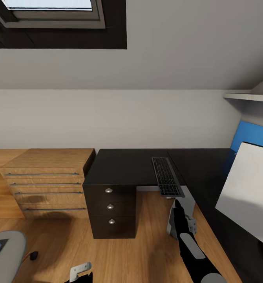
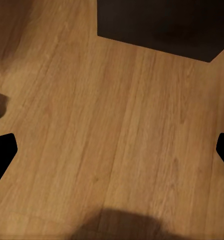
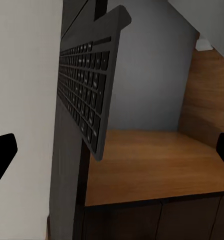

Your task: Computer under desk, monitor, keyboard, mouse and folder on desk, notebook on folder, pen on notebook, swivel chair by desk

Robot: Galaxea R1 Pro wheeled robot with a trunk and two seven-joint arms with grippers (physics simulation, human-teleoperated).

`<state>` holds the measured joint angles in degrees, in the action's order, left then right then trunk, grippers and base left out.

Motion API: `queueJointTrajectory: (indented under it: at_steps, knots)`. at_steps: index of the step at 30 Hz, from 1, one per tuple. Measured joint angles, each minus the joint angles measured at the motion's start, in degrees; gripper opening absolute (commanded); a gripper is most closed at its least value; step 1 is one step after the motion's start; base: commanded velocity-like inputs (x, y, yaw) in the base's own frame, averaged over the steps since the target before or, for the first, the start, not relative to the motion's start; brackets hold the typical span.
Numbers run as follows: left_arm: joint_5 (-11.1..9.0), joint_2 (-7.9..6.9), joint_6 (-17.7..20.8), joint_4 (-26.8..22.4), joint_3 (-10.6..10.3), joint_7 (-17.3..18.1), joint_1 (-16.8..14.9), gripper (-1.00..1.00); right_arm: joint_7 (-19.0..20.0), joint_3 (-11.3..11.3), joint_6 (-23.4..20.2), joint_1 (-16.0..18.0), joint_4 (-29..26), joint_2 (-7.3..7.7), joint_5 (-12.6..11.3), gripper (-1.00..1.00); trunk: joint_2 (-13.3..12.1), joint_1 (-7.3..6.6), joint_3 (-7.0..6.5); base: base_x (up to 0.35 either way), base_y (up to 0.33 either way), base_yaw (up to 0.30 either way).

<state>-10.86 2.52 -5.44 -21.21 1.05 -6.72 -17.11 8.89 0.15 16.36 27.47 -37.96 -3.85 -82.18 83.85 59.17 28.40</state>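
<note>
Head view: 1 keyboard (image 1: 167,177) on 1 desk (image 1: 125,167), 1 monitor (image 1: 247,192); right gripper (image 3: 112,150) wide.

My head camera looks down over the desk (image 1: 127,165) corner. My left wrist faces the floor (image 2: 117,140) closely; my right wrist views the keyboard (image 3: 89,85) closely, shared with head.

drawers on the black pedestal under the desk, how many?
3, stacked vertically on the black pedestal, each with a round silver knob: top drawer, middle drawer, bottom drawer. The wooden chest beside it has its own drawers, not counted.
</note>
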Motion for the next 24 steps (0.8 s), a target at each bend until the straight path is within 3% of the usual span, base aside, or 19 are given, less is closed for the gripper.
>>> queueJointTrajectory:
  at_steps: [24]
  knots:
    - [0.1, 0.0, 0.0, 0.0, 0.0, 0.0, 0.0, 1.0, 0.0, 0.0, 0.2, 0.0, 2.5, 0.0, 0.1, 1.0, 0.0, 0.0, 0.0, -0.002, 0.0, 0.0]
